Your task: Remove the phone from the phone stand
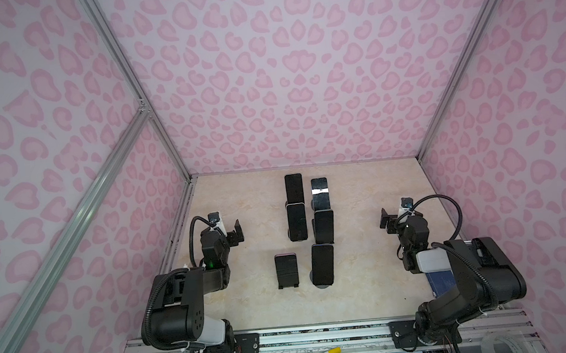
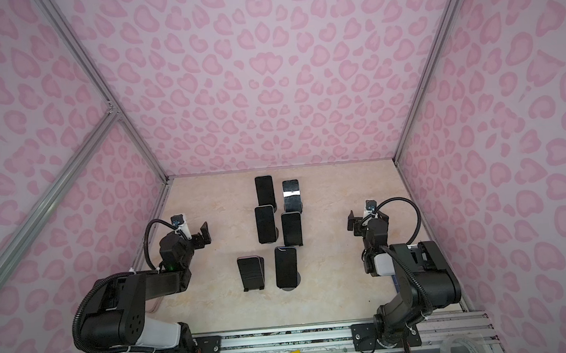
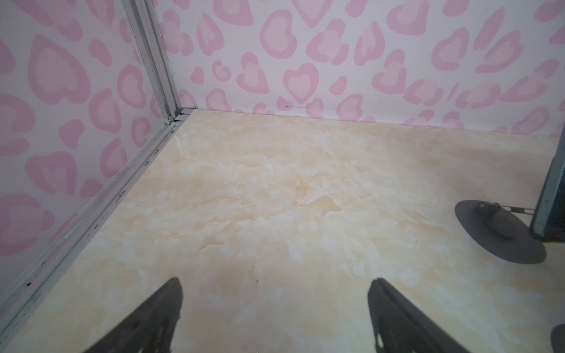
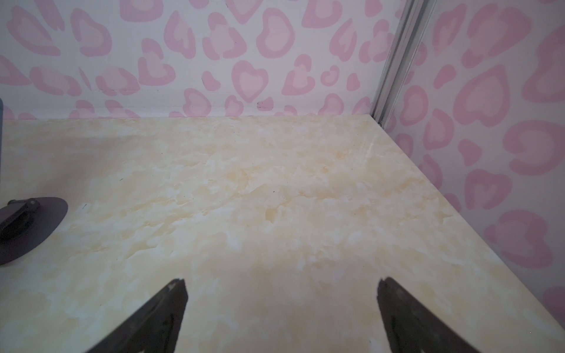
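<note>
Phones (image 1: 297,222) stand propped; left gripper (image 1: 238,230) hovers at their nine o'clock, right gripper (image 1: 385,218) at three, both spread wide and empty, arms (image 1: 181,295) folded.

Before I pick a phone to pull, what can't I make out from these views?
Near-left stand, both top views: too small to tell whether it holds a phone.
Stands behind the far phones, top views: hidden by those phones.
Phone in the left wrist view: cut off by the frame edge.
Round base in the right wrist view: cut off by the edge.
</note>
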